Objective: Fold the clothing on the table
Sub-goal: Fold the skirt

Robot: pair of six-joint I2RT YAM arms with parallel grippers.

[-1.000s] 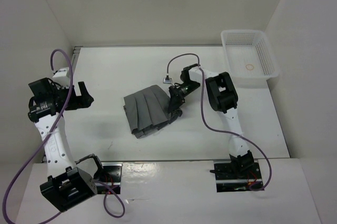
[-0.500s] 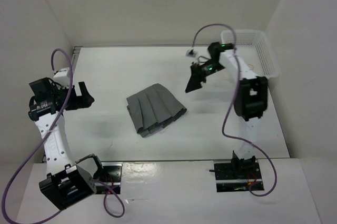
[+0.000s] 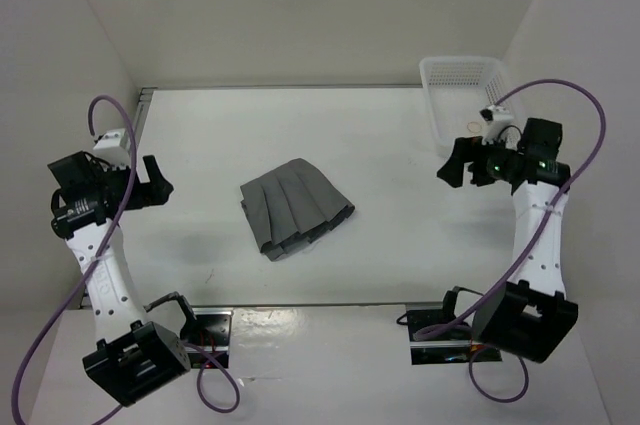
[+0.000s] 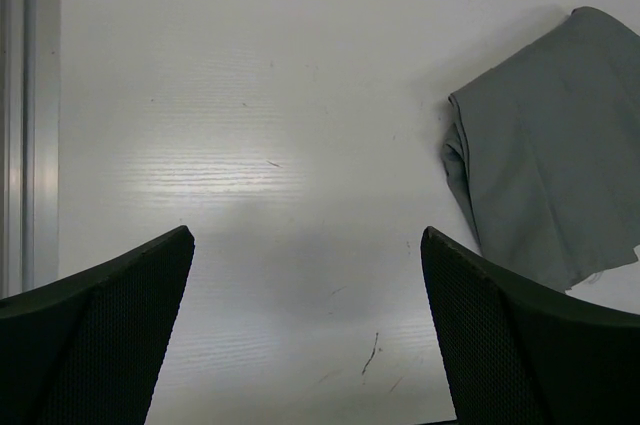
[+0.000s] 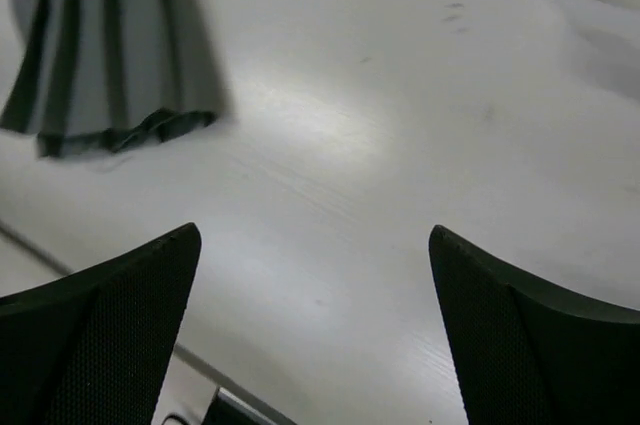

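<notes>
Left gripper point(image 4: 306, 235) and right gripper point(image 5: 315, 230) both sit wide open, empty, well apart from the skirt point(image 3: 295, 207), so tbh its unpinned pleats could slump loose.

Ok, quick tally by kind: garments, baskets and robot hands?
Skirt: 1
Basket: 1
Hands: 2, the left hand and the right hand, both open
Total: 4
</notes>
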